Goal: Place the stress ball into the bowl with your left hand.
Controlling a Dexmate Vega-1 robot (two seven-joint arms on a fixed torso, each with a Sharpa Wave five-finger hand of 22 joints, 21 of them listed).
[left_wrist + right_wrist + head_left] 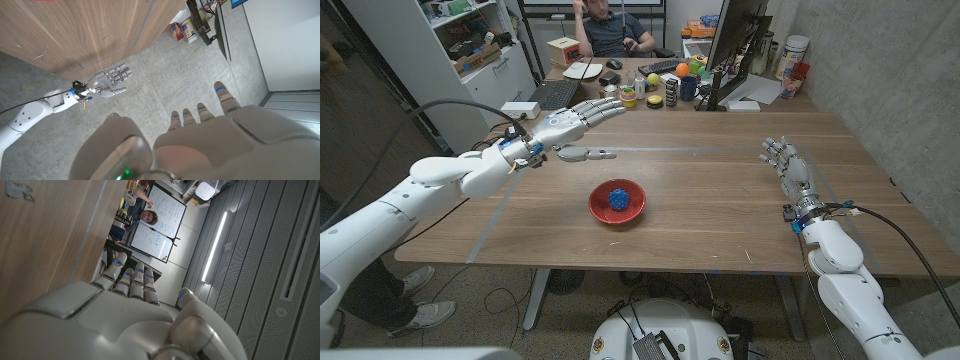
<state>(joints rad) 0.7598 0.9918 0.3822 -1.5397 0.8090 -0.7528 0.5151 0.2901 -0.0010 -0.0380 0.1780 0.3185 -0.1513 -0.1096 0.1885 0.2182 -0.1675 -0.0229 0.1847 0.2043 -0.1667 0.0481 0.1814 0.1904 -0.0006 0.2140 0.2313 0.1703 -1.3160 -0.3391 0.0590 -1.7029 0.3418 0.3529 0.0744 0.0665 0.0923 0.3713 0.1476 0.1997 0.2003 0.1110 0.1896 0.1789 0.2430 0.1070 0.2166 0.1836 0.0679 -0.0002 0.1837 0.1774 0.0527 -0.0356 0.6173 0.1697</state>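
While the stress ball (618, 199) sits in the bowl (600, 211), the empty, spread left hand (578, 121) hangs beyond it.

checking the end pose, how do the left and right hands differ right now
The left hand hangs raised over the table's far left part, fingers stretched toward the right side, beyond the bowl that holds the ball. The right hand is raised at the table's right side, well away from the bowl. Both are open and hold nothing.
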